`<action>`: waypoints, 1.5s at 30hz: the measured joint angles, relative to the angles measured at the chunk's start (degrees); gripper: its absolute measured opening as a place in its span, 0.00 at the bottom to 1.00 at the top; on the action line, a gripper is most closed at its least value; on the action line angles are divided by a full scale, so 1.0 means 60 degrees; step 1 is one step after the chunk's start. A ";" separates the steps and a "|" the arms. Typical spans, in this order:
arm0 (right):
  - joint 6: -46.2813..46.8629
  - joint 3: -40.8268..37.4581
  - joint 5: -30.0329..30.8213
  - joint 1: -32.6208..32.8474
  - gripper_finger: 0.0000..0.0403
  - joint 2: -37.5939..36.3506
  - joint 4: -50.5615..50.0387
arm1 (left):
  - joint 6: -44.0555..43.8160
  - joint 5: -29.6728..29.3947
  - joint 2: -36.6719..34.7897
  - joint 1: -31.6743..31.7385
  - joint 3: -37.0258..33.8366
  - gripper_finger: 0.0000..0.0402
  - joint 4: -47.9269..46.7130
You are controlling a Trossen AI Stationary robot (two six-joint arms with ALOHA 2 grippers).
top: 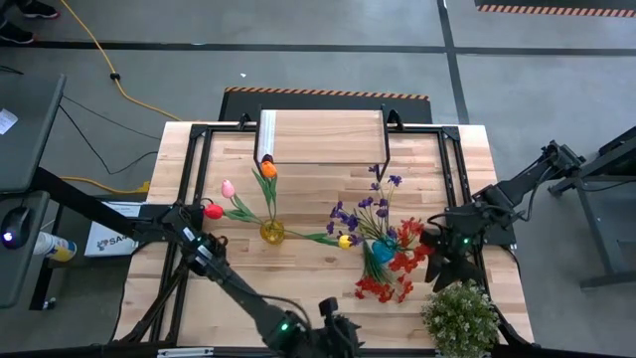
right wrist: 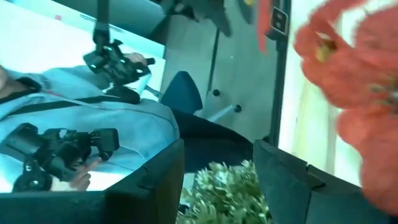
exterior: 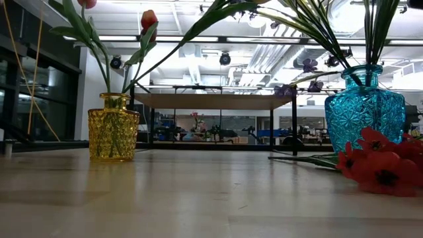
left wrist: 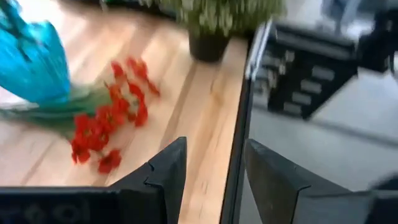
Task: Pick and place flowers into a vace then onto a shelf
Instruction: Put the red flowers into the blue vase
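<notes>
- The right gripper (top: 434,281) is being held well above the table's near right part, its dark fingers (right wrist: 149,180) standing moderately apart with nothing between them — the gap is showing only the potted plant (right wrist: 230,193) beyond.
- A red small-blossom spray (top: 383,283) is lying flat on the butcher-block tabletop (top: 308,268) just beside this gripper, its blooms spilling from the foot of the blue vase (top: 380,254); purple sprays (top: 363,214) are already standing in that vase.
- The left gripper (left wrist: 214,180) is being kept at the table's near edge, jaws likewise part-open and empty, the red spray lying ahead of it toward the blue vase.
- A yellow vase (top: 271,232) holding tulips (top: 228,189) is standing well off toward the left arm, with one yellow tulip (top: 344,240) leaning out into the air between the two vases.
- The shelf (top: 323,137) is being left bare at the table's far edge.
- Judged step: picking up the loose red spray. The stem — not the blossoms — is best being pinched, low and square, so the spray is not crushed and the blue vase is not nudged.
</notes>
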 joint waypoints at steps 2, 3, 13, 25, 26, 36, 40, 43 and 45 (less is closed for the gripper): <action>0.0048 0.0000 0.0037 0.0043 0.45 0.0004 0.0334 | 0.0010 0.0565 0.0007 0.0158 0.0017 0.48 -0.0512; 0.0101 0.0000 0.0097 0.0084 0.45 0.0004 0.0509 | 0.0041 0.0707 0.0031 0.0211 0.0015 0.48 -0.0708; 0.0172 0.0000 0.1172 0.0760 0.45 0.0000 0.2805 | 0.0559 0.1376 0.0055 0.0220 0.0009 0.34 -0.2708; -0.0112 0.0000 0.1191 0.1112 0.41 0.0000 0.4946 | -0.0229 0.2271 0.0230 0.0289 0.0030 0.21 -0.3273; -0.0176 0.0000 0.1192 0.1134 0.41 0.0000 0.5065 | -0.0229 0.2187 0.0288 0.0289 0.0011 0.20 -0.3464; -0.0686 0.0000 0.1184 0.1359 0.38 -0.0110 0.6655 | -0.0302 0.1528 0.1061 0.0604 0.0022 0.17 -0.3389; -0.0692 0.0000 0.1187 0.1369 0.39 -0.0174 0.6942 | -0.0305 0.1670 0.1122 0.0844 0.0009 0.17 -0.2788; -0.0713 0.0000 0.1187 0.1373 0.39 -0.0180 0.6939 | -0.0047 0.2447 0.1104 0.1011 0.0035 0.17 -0.2449; -0.0718 0.0000 0.1187 0.1373 0.38 -0.0182 0.6938 | 0.0547 0.3039 0.1107 0.1111 0.0024 0.17 -0.2220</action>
